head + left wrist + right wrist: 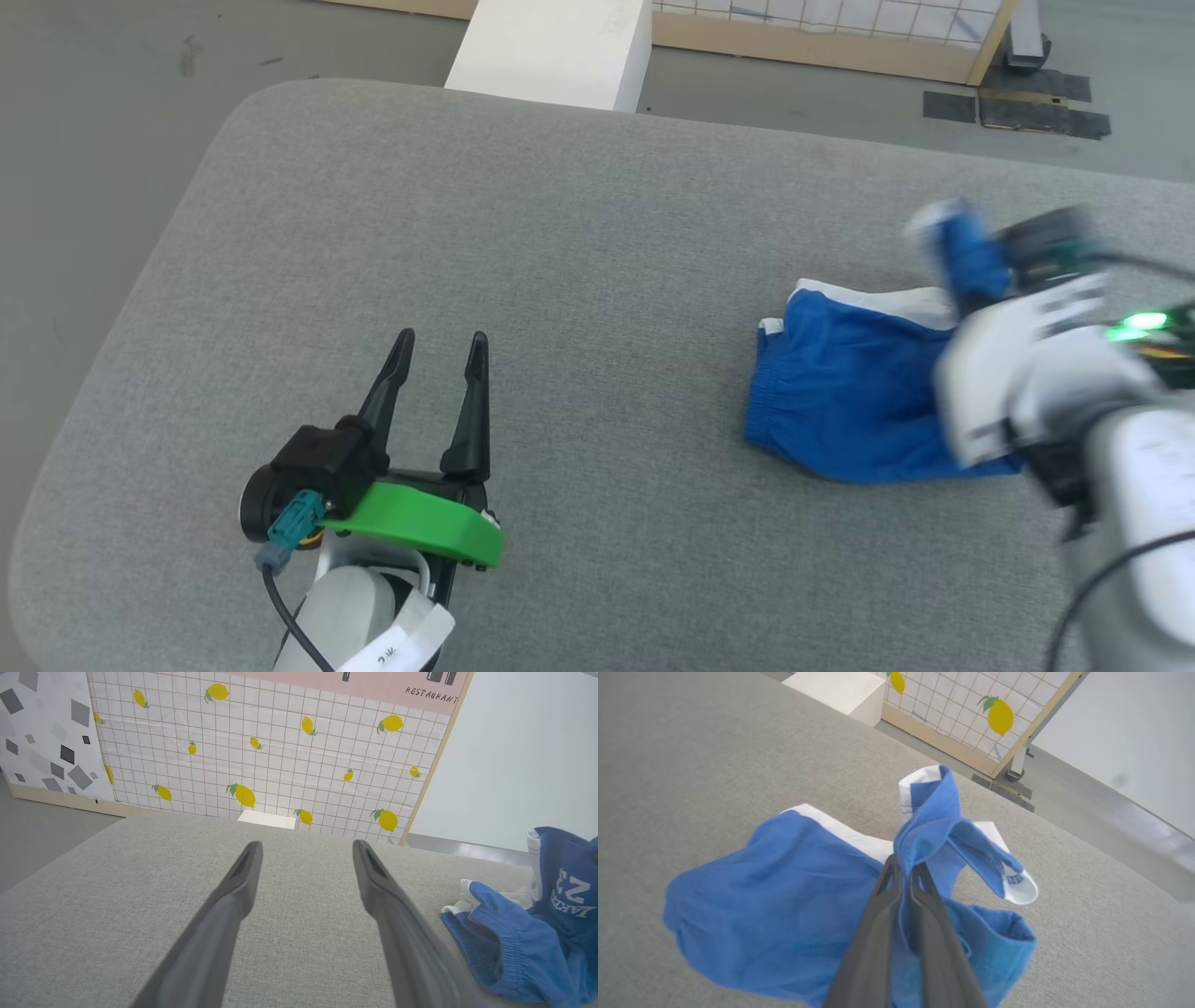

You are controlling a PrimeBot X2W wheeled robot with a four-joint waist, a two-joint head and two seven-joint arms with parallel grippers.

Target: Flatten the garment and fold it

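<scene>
Our right pincer (903,868) pinching the bright blue, white-hemmed soft shorts (845,401), we should carry the held end over onto the rest and let go, keeping our spread left pincer (439,347) apart.

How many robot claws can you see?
2. The left gripper is open over the grey pad at lower left; the right gripper is shut on the blue shorts at the right.

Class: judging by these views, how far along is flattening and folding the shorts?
Done: flattening and a first fold; the bright blue soft shorts with white trim lie folded lengthwise on the grey fabric surface. In hand: the right gripper, jaws shut, pinches a raised fold. The left gripper is open, apart. Left: laying the held end over to finish this fold.
</scene>
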